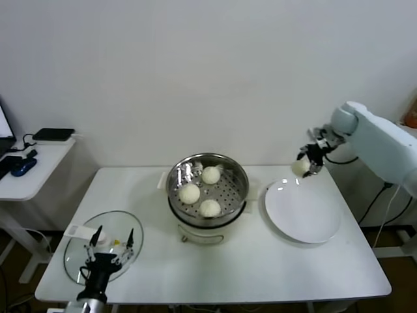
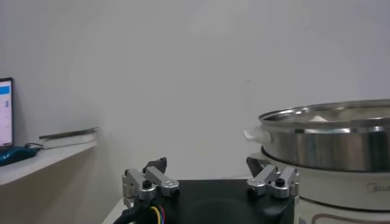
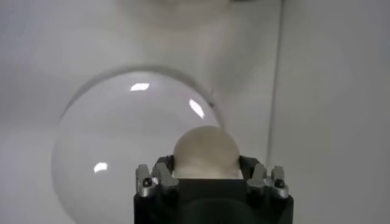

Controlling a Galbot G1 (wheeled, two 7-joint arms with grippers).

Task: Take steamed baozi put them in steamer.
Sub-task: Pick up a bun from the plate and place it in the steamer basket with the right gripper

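Right gripper [image 1: 305, 163] grips baozi [image 3: 205, 152], underside hidden

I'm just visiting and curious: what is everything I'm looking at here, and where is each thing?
steamed baozi: four, cream-white; three in the steamer, one held above the plate's far edge.
steamer: one, shiny steel on a white base; table centre.
plate: one, white; right of the steamer.
glass lid: one, clear; front left of the table.
table: one, white.
side desk: one, white, with dark items; far left.
left gripper: open, over the glass lid.
right gripper: shut on the fourth bun, above the plate's far edge.
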